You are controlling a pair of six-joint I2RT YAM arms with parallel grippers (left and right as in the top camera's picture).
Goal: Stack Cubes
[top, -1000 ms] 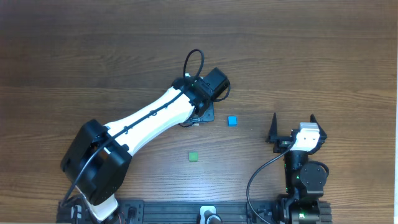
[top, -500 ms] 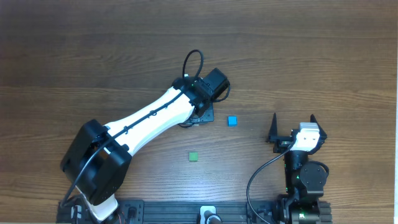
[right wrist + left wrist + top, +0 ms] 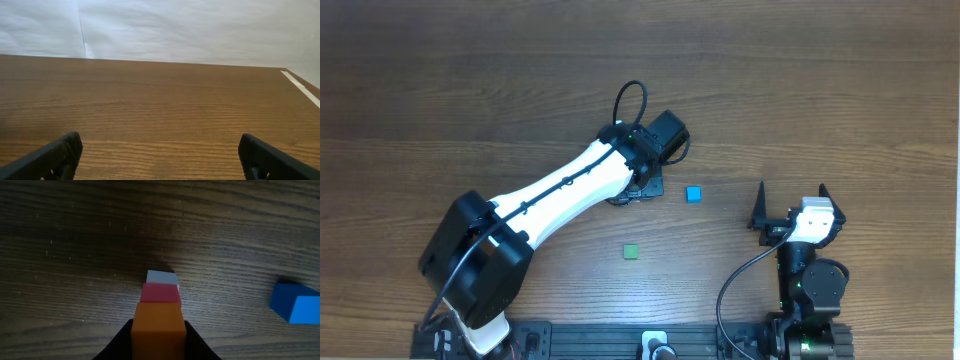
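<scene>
Three cubes line up under the left gripper (image 3: pixel 157 349): its fingers are closed on a small orange cube (image 3: pixel 156 326), directly above a red cube (image 3: pixel 160 292) that sits on a white cube (image 3: pixel 162 277). I judge the orange one is being placed; whether it touches red I cannot tell. Next comes a clean release, then fetching the blue cube (image 3: pixel 295 303) nearby or the green cube (image 3: pixel 631 252). Right gripper (image 3: pixel 160 159) sits wide open, empty, over the brown wooden table (image 3: pixel 840 80)
</scene>
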